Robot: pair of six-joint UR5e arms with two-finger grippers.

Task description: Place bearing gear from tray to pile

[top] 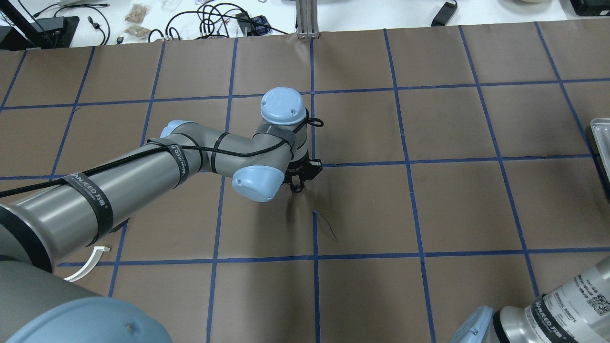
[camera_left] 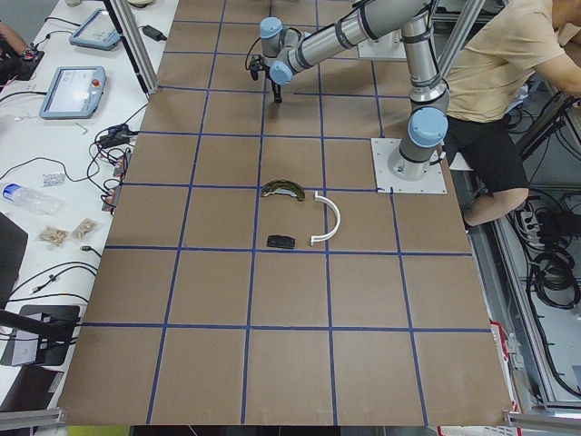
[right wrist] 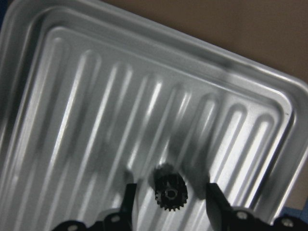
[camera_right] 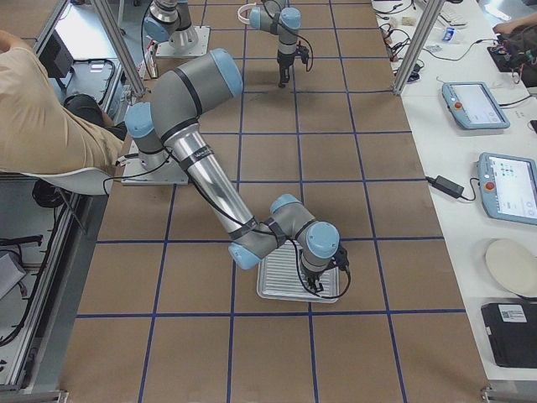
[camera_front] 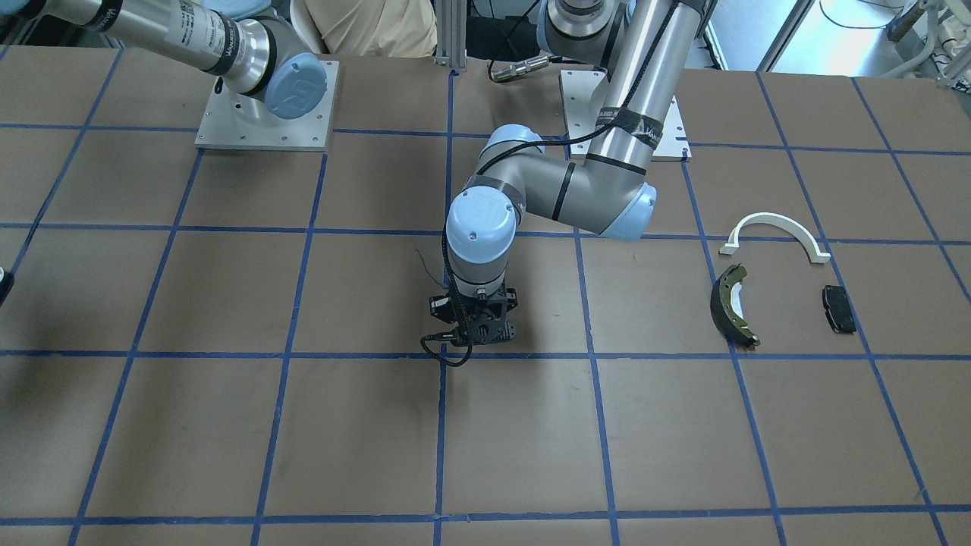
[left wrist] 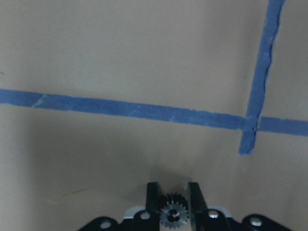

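Note:
My left gripper point(left wrist: 173, 191) is shut on a small grey toothed bearing gear point(left wrist: 173, 215) and holds it low over the table's middle, near a blue tape crossing point(left wrist: 249, 126). It also shows in the front view point(camera_front: 474, 335) and the overhead view point(top: 298, 186). The pile lies apart from it: a white half-ring arch point(camera_front: 774, 230), a dark brake shoe point(camera_front: 732, 305) and a black pad point(camera_front: 839, 308). My right gripper point(right wrist: 170, 186) is open over the metal tray point(right wrist: 72, 96), its fingers point(right wrist: 128, 202) on either side of a black gear point(right wrist: 169, 194) lying in the tray.
The brown table carries a blue tape grid. The tray point(camera_right: 277, 281) stands at the table's end on my right, its edge showing in the overhead view point(top: 601, 143). A person point(camera_left: 495, 82) sits behind the arm bases. Tablets and cables lie on the white side bench point(camera_left: 73, 91).

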